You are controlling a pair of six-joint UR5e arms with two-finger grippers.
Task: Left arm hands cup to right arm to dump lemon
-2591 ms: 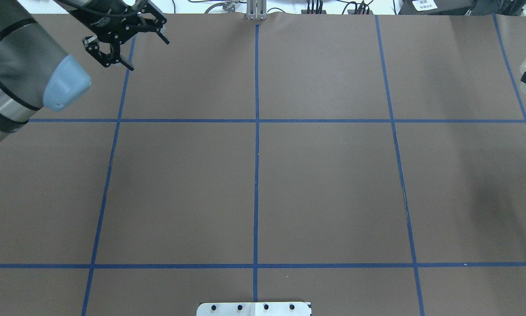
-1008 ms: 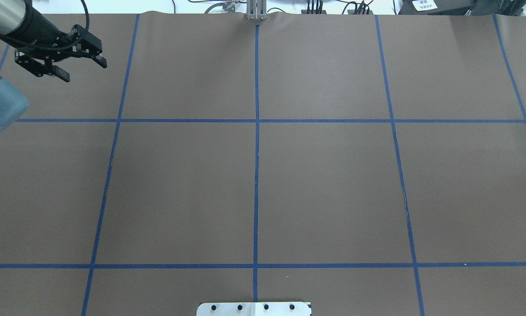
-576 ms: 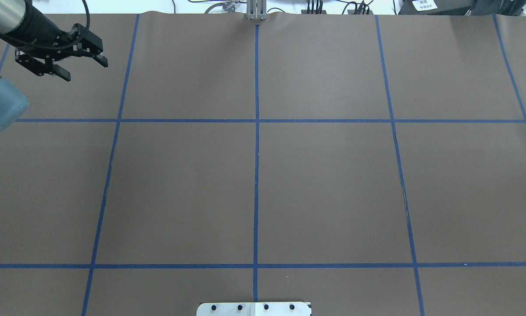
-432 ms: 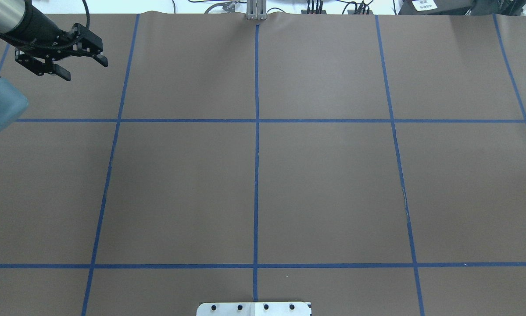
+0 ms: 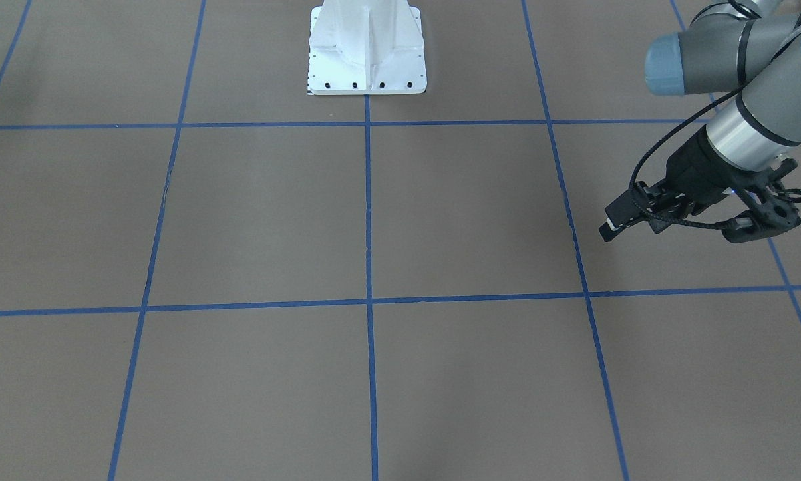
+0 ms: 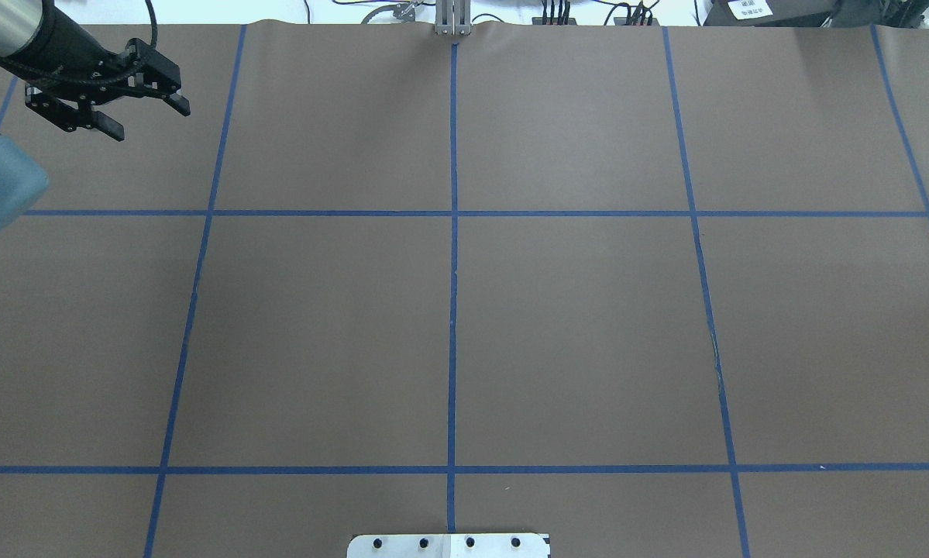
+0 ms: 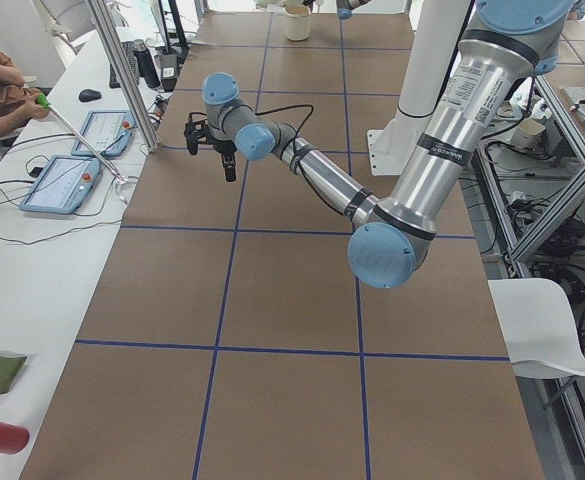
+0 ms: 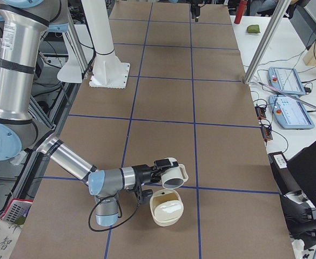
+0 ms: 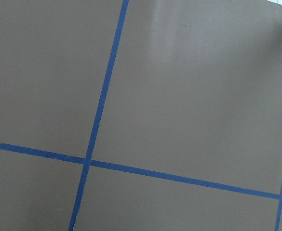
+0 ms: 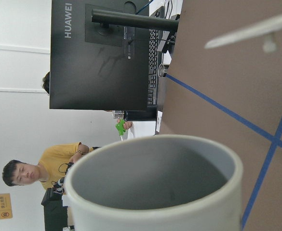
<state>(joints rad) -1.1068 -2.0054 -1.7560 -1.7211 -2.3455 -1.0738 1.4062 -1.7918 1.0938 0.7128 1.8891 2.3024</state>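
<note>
Brown papered table [image 8: 163,97] — white cup [image 8: 172,171], grey inside, loop-handled.

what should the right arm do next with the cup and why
Probably tilt the cup upright. It hangs tipped over, mouth toward the cream bowl, and the right wrist view shows the part of its grey inside in view bare, so the lemon seems already out and further tipping would gain nothing.

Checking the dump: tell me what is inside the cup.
The cup shows only its bare grey inner wall, with nothing seen lying in it. Its near rim hides the lowest part of the inside.
</note>
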